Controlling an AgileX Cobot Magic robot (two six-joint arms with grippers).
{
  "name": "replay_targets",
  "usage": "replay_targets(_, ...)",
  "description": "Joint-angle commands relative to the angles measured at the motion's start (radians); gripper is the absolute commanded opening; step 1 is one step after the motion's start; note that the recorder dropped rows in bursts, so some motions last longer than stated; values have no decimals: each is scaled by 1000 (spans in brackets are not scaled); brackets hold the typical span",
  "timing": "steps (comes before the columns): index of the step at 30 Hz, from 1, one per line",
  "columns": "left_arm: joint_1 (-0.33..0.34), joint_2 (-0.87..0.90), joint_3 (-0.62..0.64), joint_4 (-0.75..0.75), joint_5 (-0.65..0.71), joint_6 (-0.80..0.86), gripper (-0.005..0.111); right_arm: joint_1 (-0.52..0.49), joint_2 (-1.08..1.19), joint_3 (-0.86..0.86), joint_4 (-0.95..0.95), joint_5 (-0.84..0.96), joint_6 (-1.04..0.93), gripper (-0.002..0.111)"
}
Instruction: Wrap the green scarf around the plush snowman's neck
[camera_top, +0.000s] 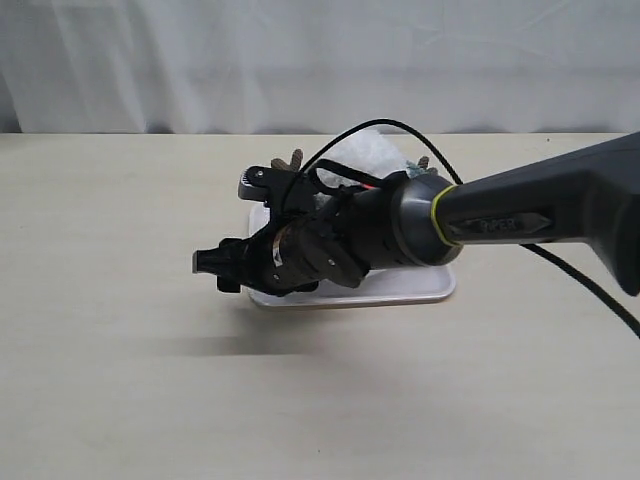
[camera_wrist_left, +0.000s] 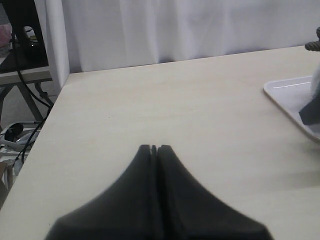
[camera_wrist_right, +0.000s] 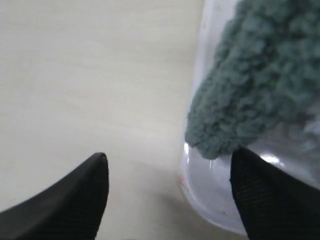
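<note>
My right gripper (camera_top: 226, 222) reaches across from the right and hangs open over the left end of the white tray (camera_top: 420, 292). In the right wrist view the jaws (camera_wrist_right: 167, 167) stand wide apart with nothing between them. One fingertip (camera_wrist_right: 265, 195) is just beside the rounded end of the green scarf (camera_wrist_right: 255, 90), which lies in the tray (camera_wrist_right: 210, 205). The plush snowman (camera_top: 362, 152) is mostly hidden behind the arm; only white fluff, a bit of red and brown twig tips on both sides show. Its neck is hidden. My left gripper (camera_wrist_left: 154, 148) is shut and empty over bare table.
The tray's corner (camera_wrist_left: 290, 92) shows at the edge of the left wrist view, some way from the left gripper. A black cable (camera_top: 380, 125) loops over the right arm. The table's edge (camera_wrist_left: 50, 115) lies well away from the left gripper. A white curtain hangs behind.
</note>
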Motion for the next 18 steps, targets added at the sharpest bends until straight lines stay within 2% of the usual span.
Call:
replay_targets(1, 1, -2, 3, 1, -12, 2, 0, -31, 16, 4, -13, -9, 1, 65)
replay_targets(10, 1, -2, 3, 1, -12, 2, 0, -45, 29, 4, -15, -108, -7, 64)
replay_targets(18, 1, -2, 3, 1, -12, 2, 0, -53, 29, 4, -16, -89, -30, 32)
